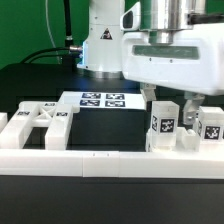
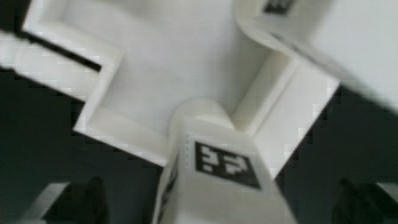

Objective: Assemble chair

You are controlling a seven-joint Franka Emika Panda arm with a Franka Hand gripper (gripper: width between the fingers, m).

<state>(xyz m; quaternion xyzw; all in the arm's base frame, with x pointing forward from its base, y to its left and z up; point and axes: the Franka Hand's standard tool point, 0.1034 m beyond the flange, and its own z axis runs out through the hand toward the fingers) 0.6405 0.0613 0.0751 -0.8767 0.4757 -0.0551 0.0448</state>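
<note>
Chair [image 1: 166, 126] parts sit near the table's front edge, toward the exterior view's right; probably stiff, light, slick plastic. Gripper [image 1: 172, 100], spread wide, straddles 1 tagged bar [image 2: 217, 150]; grasp its flat sides.

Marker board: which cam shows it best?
Exterior view. The marker board lies flat on the table with several of its tags showing. The wrist view shows none of it, only a tagged white chair piece close up.
</note>
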